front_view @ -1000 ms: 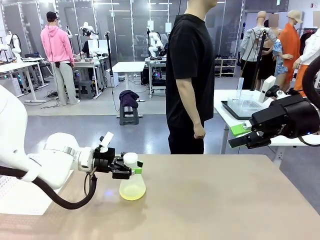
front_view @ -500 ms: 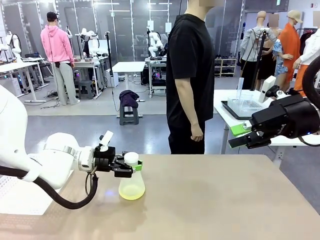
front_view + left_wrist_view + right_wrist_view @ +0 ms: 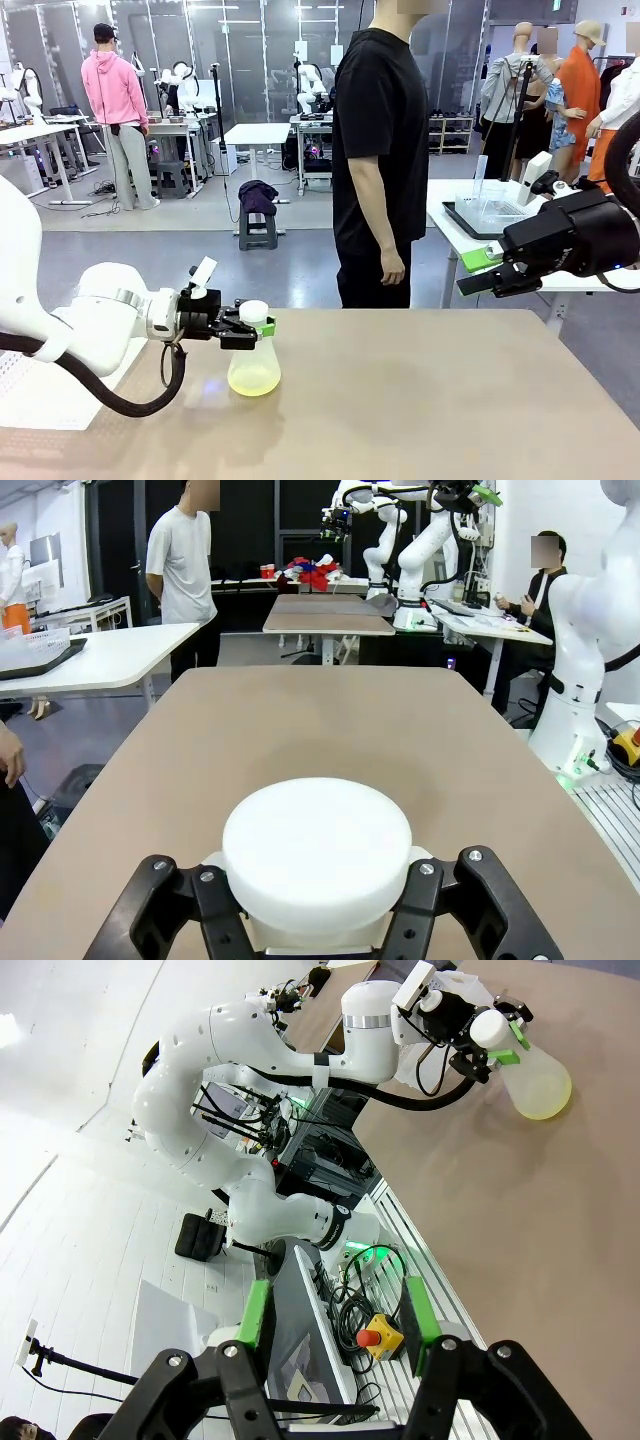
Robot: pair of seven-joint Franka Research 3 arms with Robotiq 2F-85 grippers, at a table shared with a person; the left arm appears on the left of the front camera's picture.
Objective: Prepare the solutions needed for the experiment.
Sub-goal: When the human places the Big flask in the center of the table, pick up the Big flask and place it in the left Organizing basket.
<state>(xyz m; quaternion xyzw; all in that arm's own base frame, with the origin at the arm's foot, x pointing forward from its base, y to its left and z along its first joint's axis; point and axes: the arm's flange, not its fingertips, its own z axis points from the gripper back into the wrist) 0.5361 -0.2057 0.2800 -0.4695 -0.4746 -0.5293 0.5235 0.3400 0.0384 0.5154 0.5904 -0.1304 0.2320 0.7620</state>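
The solutions (image 3: 254,379): one flask (image 3: 254,362) on worktop (image 3: 420,400), neck clamped in left gripper (image 3: 254,328). Right gripper (image 3: 478,270) part-open, empty, raised. Preparation appears early; mixing outstanding.

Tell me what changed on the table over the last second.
The left gripper, shut on the neck of the flask, slid it toward the robot's left along the table; the yellowish solution went with it. The right gripper stayed raised and open at the right, and the person kept standing behind the table.
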